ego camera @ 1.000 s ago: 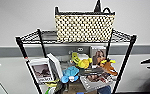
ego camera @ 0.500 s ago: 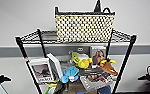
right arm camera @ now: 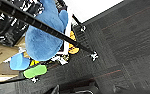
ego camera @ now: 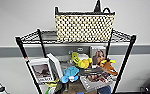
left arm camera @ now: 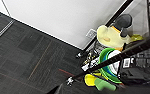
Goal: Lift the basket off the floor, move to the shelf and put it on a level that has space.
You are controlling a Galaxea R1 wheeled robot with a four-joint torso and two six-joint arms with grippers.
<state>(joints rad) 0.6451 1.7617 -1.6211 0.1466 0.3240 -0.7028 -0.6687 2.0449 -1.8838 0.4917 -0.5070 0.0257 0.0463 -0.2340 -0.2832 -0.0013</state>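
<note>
Pale wall with grey band, black wire shelf (ego camera: 123, 65) in front: basket (ego camera: 84, 26) seated on top level (ego camera: 121, 36).
Unchanged over the last second: basket upright, resting on the mesh, same place on the highest tier; toys and pictures crowded on the tier below, likewise unmoved. Carpet floor (left arm camera: 23, 57) seen beside the shelf's foot in the wrist views. No tool touching the basket; whether either tool is spread or pressed together cannot be told. Placement judged complete.
</note>
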